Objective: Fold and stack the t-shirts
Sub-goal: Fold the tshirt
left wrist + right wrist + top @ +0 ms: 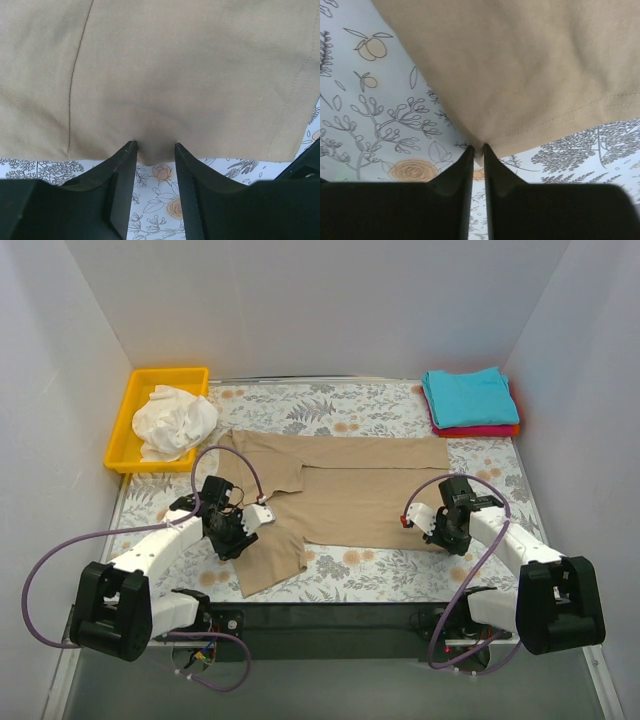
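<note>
Tan t-shirt: lies spread flat on the table, roughly central, over a white cloth printed with grey ferns and orange flowers; its far edge runs straight across the table, and a lobe of fabric trails towards the near-left.

Left tool: set down on the near-left lobe of the tan t-shirt. In the left wrist view the left tool has its jaws narrowed but not fully together; a small tongue of the tan t-shirt sits between the two black fingers, and the fabric puckers towards that spot; the hem lies straight either side, with the printed cloth showing below it.

Right tool: at the near-right corner of the tan t-shirt. In the right wrist view the right tool is all but closed, with only a slim gap between the fingers; the stitched corner of the tan t-shirt is pinched at the tips; the printed cloth is visible to the left and below.

Yellow tray: far-left corner of the table; a white t-shirt lies crumpled in it, spilling over the right rim.

Far-right corner: a teal t-shirt, folded, lies on top of a folded red-pink t-shirt; only the edge of the lower one shows; both are right next to the tan t-shirt.
</note>
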